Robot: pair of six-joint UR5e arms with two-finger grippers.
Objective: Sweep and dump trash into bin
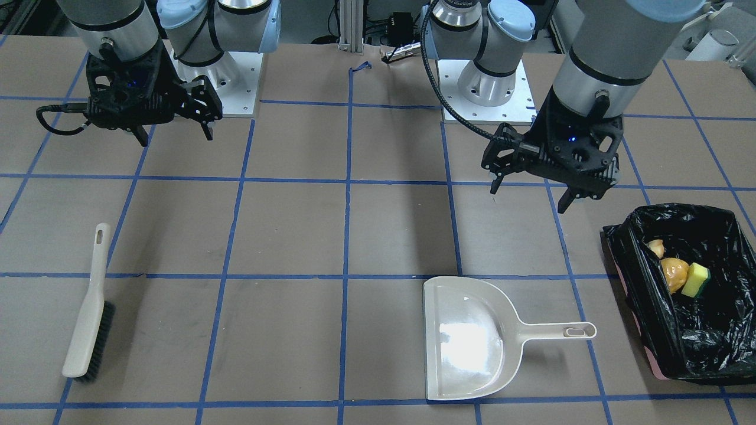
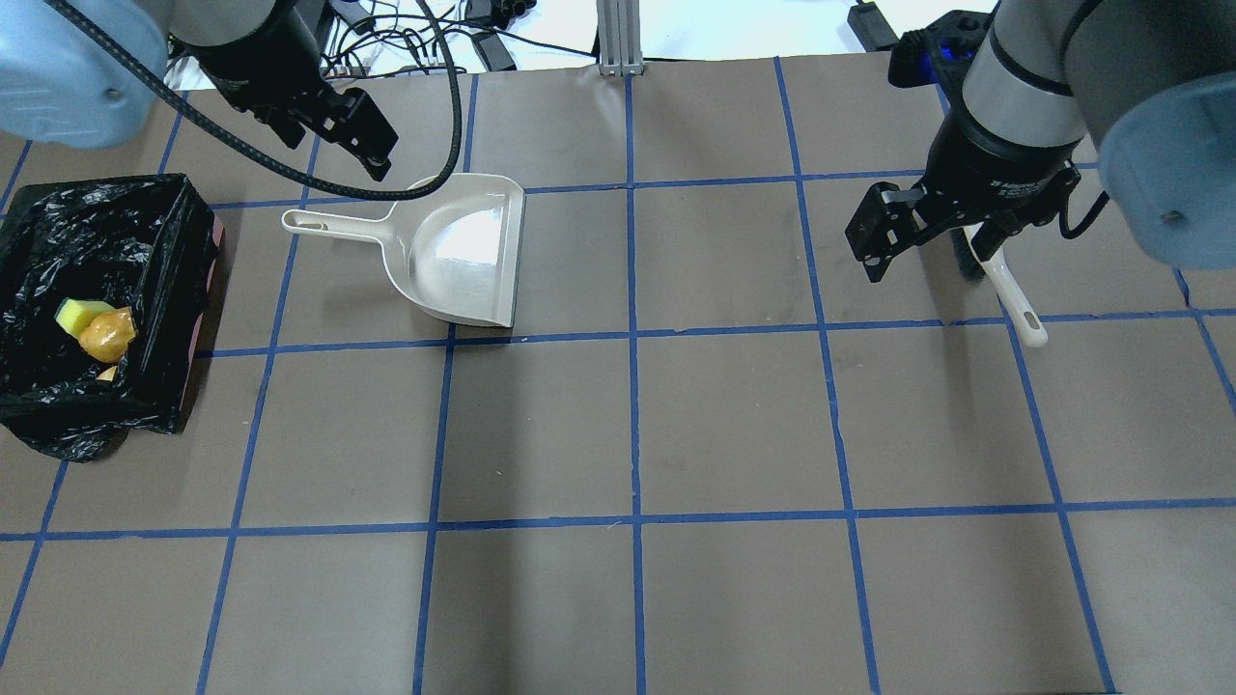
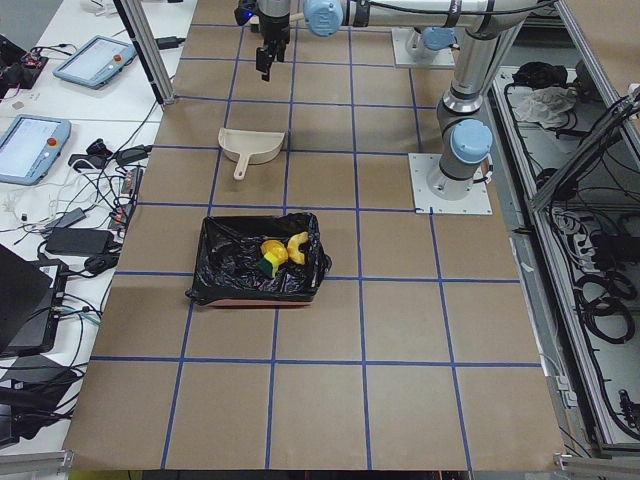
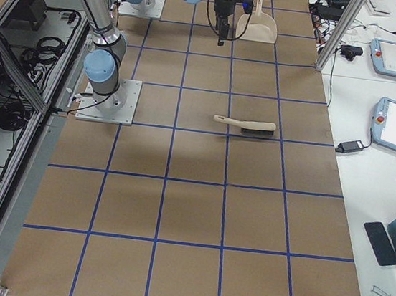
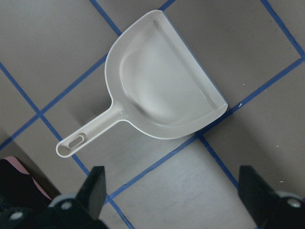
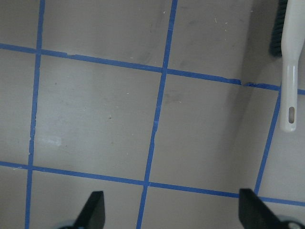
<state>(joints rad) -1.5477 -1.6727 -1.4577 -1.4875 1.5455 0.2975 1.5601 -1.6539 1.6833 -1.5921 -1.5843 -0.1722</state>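
The trash lies inside the bin (image 1: 711,224), a black-bagged box with a pink rim at the table's left end. In it are a yellow-orange lump (image 1: 674,273), a yellow sponge with a green side (image 1: 696,280) and a pale peel slice (image 1: 655,248). They also show in the overhead view, the lump (image 2: 106,333) beside the sponge (image 2: 77,312). My left gripper (image 1: 527,200) is open and empty, raised above the table near the dustpan. My right gripper (image 1: 176,140) is open and empty, raised near the brush.
An empty beige dustpan (image 1: 472,336) lies flat, its handle pointing toward the bin; it fills the left wrist view (image 5: 162,90). A beige brush with black bristles (image 1: 88,313) lies on the right side and shows in the right wrist view (image 6: 290,71).
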